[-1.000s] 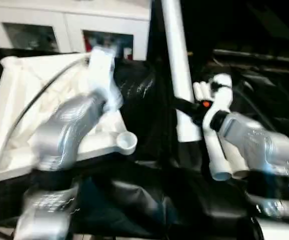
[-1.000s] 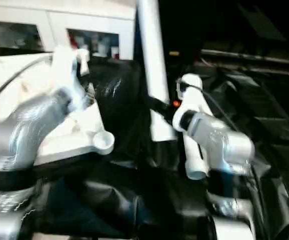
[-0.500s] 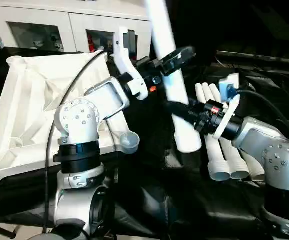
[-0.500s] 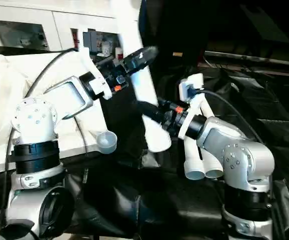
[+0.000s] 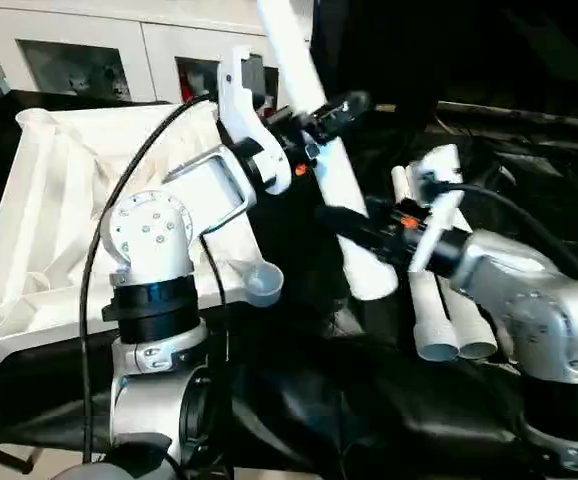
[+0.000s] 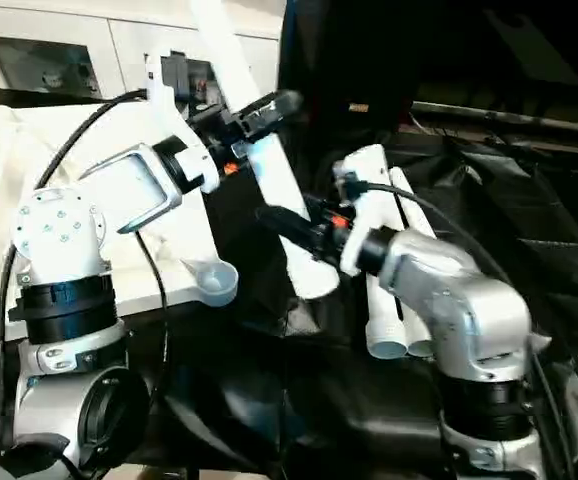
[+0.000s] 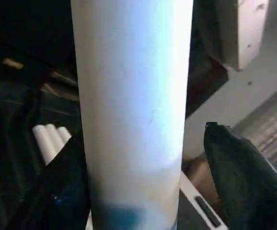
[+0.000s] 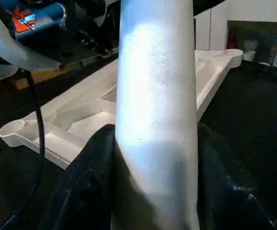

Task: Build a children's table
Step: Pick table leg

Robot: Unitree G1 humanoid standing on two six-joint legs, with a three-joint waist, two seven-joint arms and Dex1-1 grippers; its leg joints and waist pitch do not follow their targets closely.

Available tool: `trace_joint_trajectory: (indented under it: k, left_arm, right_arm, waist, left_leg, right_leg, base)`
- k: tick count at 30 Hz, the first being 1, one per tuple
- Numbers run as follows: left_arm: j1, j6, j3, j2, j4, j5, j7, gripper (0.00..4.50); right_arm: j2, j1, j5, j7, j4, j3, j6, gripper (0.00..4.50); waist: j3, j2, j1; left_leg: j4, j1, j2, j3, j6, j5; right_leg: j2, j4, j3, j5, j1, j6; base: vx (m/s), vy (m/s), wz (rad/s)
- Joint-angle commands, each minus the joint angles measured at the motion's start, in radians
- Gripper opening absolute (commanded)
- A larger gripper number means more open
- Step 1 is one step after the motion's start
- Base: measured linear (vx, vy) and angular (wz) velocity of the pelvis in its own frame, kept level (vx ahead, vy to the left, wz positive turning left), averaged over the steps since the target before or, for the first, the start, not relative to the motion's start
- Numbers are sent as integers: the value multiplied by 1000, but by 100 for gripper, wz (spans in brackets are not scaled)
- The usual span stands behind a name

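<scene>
Landmark: the tabletop [image 5: 39, 220], lying underside-up on black sheeting [image 5: 299, 400], ribs showing. Its near corner socket [image 5: 262, 283] is empty, and no leg stands in any socket in view. By the look of it, none of the four is fitted yet.

Right of the tabletop, the left gripper [image 5: 321, 112] straddles the upper part of the leg [image 5: 314, 120] held tilted in the air. In the left wrist view one finger [image 7: 244, 177] stands clear of the tube with a gap, so this gripper is not clamped; jaws spread around it.

Further right, the right gripper [image 5: 354, 228] has its fingers closed against the same leg near its wide lower end: that's the actual hold. That end hangs just right of the empty socket, not in it.

Furthest right of the tabletop: spare legs [image 5: 447, 320] lying bundled on the sheeting.

Left to do: seat this leg, then the others.
</scene>
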Motion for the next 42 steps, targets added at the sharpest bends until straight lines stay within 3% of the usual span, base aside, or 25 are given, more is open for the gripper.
trace_joint_trajectory:
  k: [1, 7, 8, 11, 13, 19, 20, 24, 27, 30, 35, 38, 42]
  left_arm:
    - [5, -3, -32, -19, -14, 9, 24, 320]
    - [-12, -46, 10, -47, 22, 33, 127, 267]
    - [-15, -50, 18, -52, 28, 34, 140, 241]
    - [-15, -53, 17, -53, 34, 36, 147, 234]
    - [-13, -52, 18, -57, 35, 31, 156, 201]
    - [-11, -53, 17, -58, 33, 9, 176, 181]
    - [-11, -53, 16, -57, 32, 7, 175, 181]
    - [-9, -55, -10, -32, 22, 6, 132, 181]
    - [-19, -64, -105, 79, 19, 28, -23, 181]
    - [-26, -52, -144, 137, 5, 5, -132, 181]
    - [-40, -37, -174, 206, -20, -45, -282, 181]
    - [-56, -33, -165, 224, -35, -82, -344, 181]
    - [-62, -51, -164, 237, -31, -102, -388, 181]
  right_arm:
    - [1, -8, -16, -18, -4, 9, -17, 185]
    - [9, -10, -39, -50, 1, 36, -39, 185]
    - [11, -10, -41, -55, 2, 39, -41, 185]
    - [15, -12, -42, -63, 5, 44, -46, 185]
    - [17, -12, -41, -68, 6, 47, -49, 185]
    - [16, -14, -49, -81, 8, 56, -60, 185]
    - [14, -15, -52, -86, 8, 58, -62, 241]
    - [32, -15, 16, -63, 1, 26, -30, 274]
    - [-25, -4, 75, 9, -20, 7, 20, 301]
    - [-74, 10, 129, 77, -30, -20, 50, 313]
    - [-142, 19, 196, 162, -31, -51, 98, 313]
    - [-188, 23, 197, 202, -29, -23, 114, 313]
    - [-207, 29, 208, 219, -34, 2, 123, 313]
  waist:
    - [-81, -4, 1]
    - [-81, -3, -1]
    - [-80, -4, -2]
    - [-81, -2, -2]
    - [-82, -1, -2]
    - [-82, 0, -1]
    - [-82, -1, -2]
    - [-82, -1, -1]
    - [-82, -1, 0]
    - [-81, -1, 0]
    - [-82, 0, 2]
    - [-82, -4, 2]
    - [-81, -5, 2]
  left_leg:
    - [-59, 13, 26, -4, -8, -123]
    - [-59, 12, 26, -5, -13, -130]
    - [-59, 12, 24, -5, -14, -134]
    - [-59, 13, 25, -6, -14, -132]
    - [-59, 14, 26, -6, -16, -134]
    - [-58, 12, 24, -6, -16, -134]
    - [-58, 12, 25, -6, -16, -134]
    - [-58, 13, 25, -6, -10, -133]
    - [-60, 15, 25, -6, -10, -135]
    - [-61, 16, 26, -6, -15, -134]
    - [-58, 15, 27, -3, -14, -124]
    - [-56, 14, 26, 0, -13, -119]
    - [-55, 14, 26, -1, -10, -122]
  right_leg:
    - [-74, -84, 47, -178, 58, -98]
    - [-73, -85, 47, -178, 59, -91]
    - [-72, -86, 46, -180, 58, -90]
    - [-72, -86, 46, -177, 57, -87]
    - [-72, -84, 46, -170, 57, -91]
    - [-72, -82, 46, -159, 59, -96]
    - [-72, -83, 46, -158, 59, -96]
    - [-72, -82, 46, -153, 58, -97]
    - [-71, -84, 46, -164, 57, -87]
    - [-71, -82, 47, -168, 57, -78]
    - [-74, -78, 47, -165, 58, -114]
    - [-75, -79, 46, -166, 60, -129]
    - [-76, -81, 46, -200, 60, -125]
  base:
    - [0, 0, 0]
    - [0, 0, 0]
    - [0, 0, 0]
    - [0, 0, 0]
    - [0, 0, 0]
    - [0, 0, 0]
    - [0, 0, 0]
    - [0, 0, 0]
    - [0, 0, 0]
    - [0, 0, 0]
    - [0, 0, 0]
    - [0, 0, 0]
    - [0, 0, 0]
